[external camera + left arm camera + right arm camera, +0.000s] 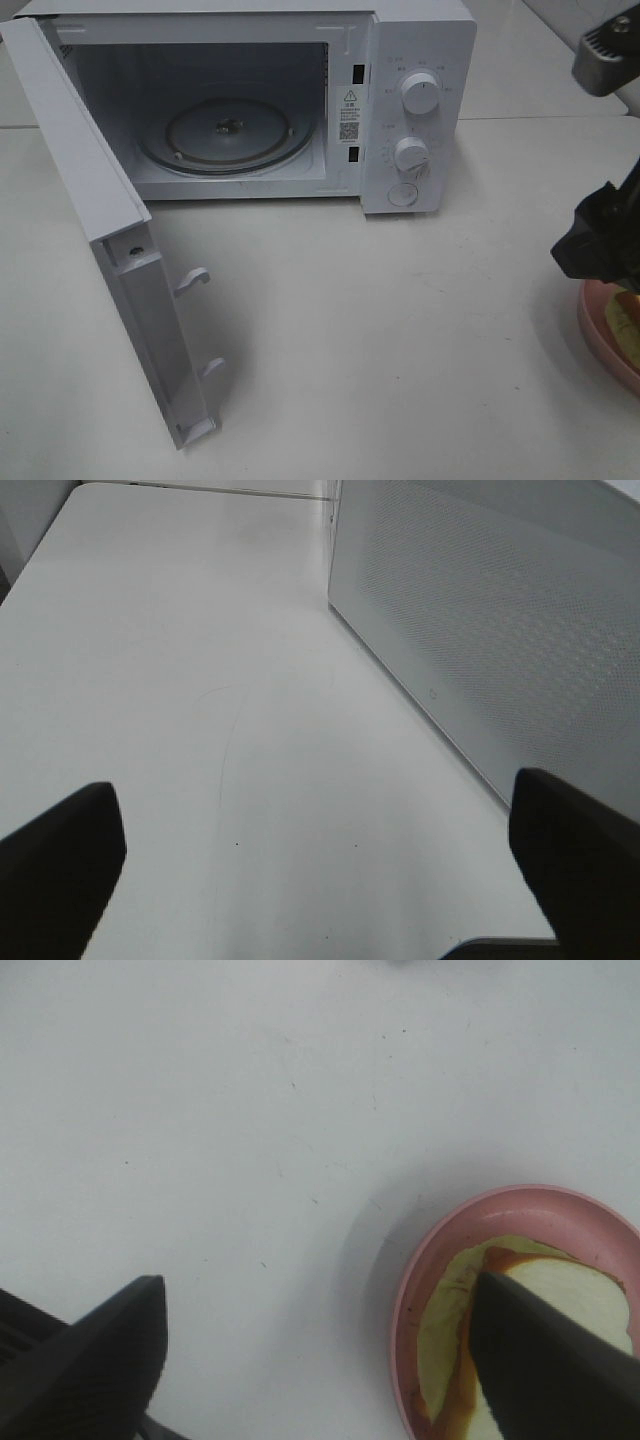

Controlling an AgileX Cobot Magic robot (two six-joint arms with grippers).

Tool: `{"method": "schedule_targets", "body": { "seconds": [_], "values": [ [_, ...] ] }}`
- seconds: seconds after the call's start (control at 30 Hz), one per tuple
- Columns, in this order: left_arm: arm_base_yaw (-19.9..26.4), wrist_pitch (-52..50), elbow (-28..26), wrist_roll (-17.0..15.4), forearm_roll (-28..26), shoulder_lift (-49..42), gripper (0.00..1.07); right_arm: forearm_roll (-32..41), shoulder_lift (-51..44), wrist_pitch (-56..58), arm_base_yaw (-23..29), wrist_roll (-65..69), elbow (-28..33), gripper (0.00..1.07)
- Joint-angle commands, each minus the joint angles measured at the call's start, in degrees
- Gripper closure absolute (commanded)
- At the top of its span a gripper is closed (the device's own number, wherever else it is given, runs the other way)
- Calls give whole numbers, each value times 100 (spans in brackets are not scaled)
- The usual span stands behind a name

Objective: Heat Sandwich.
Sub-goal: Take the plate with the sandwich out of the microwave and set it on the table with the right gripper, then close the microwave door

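Both end effectors gape empty; only the right wrist view shows the sandwich clearly.

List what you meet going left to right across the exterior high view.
Open microwave door → glass turntable inside the microwave → control panel with two knobs → right hand → pink plate with the sandwich at the right edge.

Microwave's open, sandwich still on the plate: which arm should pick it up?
Right. Its open gripper hangs over the pink plate holding the sandwich. The left gripper is behind the microwave door.
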Motion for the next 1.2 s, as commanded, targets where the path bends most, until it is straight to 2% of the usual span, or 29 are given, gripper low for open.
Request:
{"method": "schedule_targets", "body": {
  "seconds": [0.03,0.6,0.7,0.73,0.87,1.2],
  "values": [
    [11,-74,11,0,-46,-29,8,206,-338,155,-6,-155,-46,28],
    [11,-74,11,0,-46,-29,8,298,-1587,888,-120,-281,-46,30],
    [11,-74,11,0,-46,-29,8,435,-1782,980,-481,-292,-46,31],
    [11,-74,11,0,-46,-29,8,481,-1942,991,-756,-321,-46,31],
    [11,-74,11,0,-46,-29,8,625,-2200,985,-1146,-372,0,31],
    [11,-74,11,0,-46,-29,8,1089,-3461,957,-2149,-372,997,31]
  ]
}}
